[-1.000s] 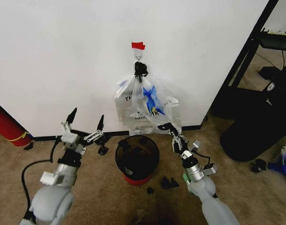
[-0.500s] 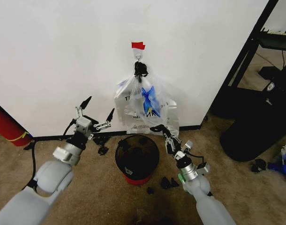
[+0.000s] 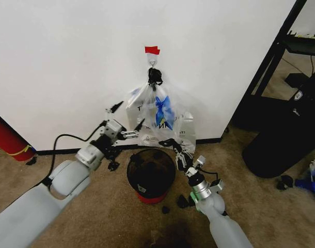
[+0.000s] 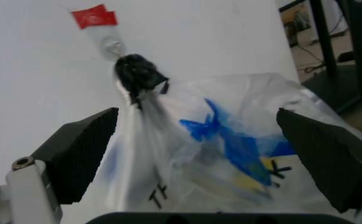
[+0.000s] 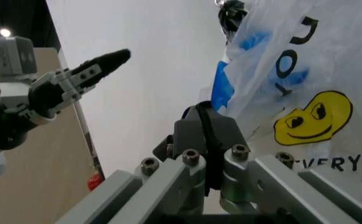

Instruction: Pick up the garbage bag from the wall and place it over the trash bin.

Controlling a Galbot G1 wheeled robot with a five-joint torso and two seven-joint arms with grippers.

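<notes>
From the head, one garbage bag (image 3: 158, 116) hangs on the wall (image 3: 64, 62) at 12 o'clock, directly above one trash bin (image 3: 151, 173); the left gripper (image 3: 127, 120) sits at the bag's 9 o'clock with fingers spread, and the right gripper (image 3: 174, 150) at its 5 o'clock. The left wrist shows two black fingers (image 4: 81, 151) splayed wide either side of the bag. The right wrist shows its two fingers (image 5: 207, 135) pressed together, pinching the bag's edge.

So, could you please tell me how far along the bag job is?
Nothing is completed yet: the garbage bag hangs from the hook. In hand: the open left claw reaches beside it, the right claw shut below. Left: unhooking it and fitting it over the trash bin.
</notes>
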